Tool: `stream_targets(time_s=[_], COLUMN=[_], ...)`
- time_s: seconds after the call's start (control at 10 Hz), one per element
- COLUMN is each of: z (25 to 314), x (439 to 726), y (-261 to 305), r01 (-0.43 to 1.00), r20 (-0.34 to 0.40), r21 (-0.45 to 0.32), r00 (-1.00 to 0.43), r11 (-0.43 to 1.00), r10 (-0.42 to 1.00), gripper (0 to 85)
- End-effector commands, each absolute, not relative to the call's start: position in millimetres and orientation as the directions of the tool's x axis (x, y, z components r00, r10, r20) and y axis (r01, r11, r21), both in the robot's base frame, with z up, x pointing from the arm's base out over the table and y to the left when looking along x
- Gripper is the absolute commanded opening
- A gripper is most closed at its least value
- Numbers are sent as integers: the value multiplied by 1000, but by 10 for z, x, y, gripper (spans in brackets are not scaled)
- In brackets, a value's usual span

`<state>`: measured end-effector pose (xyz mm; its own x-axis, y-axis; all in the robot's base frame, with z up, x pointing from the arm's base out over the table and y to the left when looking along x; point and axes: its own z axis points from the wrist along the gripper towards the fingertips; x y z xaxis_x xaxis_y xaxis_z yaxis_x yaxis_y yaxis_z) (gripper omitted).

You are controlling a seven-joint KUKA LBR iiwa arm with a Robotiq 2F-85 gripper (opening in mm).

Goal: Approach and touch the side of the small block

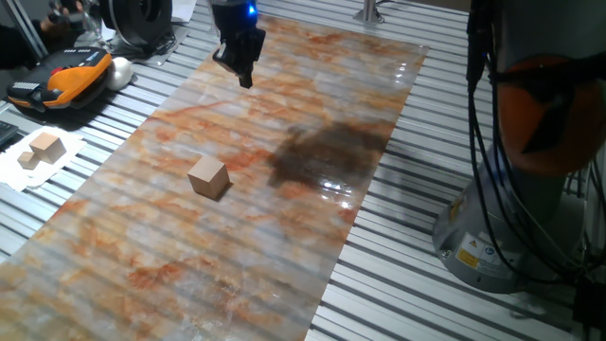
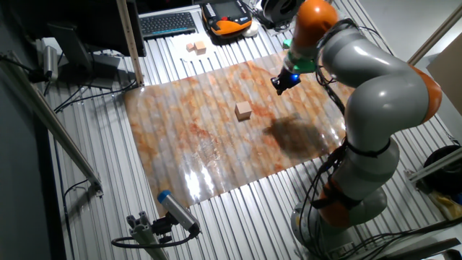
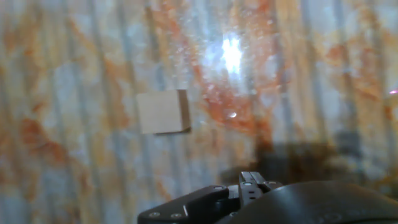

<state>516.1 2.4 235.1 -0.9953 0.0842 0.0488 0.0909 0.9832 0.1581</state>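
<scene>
While the tool (image 1: 241, 68) hangs above the mat — fingers together — small block (image 1: 208, 177) well apart, untouched.

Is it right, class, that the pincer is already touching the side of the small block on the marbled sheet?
Not quite. The pincer hangs apart from the small block, with bare marbled sheet between them, as one fixed view shows. The block does lie on that sheet.

Matt wooden small block (image 1: 208, 177) on a glossy, seemingly plastic marbled sheet (image 1: 142, 246).
</scene>
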Motion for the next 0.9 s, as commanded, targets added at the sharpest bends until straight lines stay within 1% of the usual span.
stream_targets(time_s=[0.0,0.1,0.2,0.3,0.4,0.5,0.6,0.8], z=[2360,2360,2360,2360,2360,2360,2360,2360], x=[5161,5161,5161,5161,5161,5161,5161,5161], y=[23,23,23,23,23,23,23,23], r01=[87,67,49,73,91,111,101,77], r20=[41,29,39,63,62,27,-1,17], r21=[197,206,180,166,154,142,98,104], r00=[-996,-998,-998,-996,-995,-994,-995,-997], r11=[977,976,982,983,984,984,990,992], r10=[81,62,42,64,82,108,102,76], gripper=[0,0,0,0,0,0,0,0])
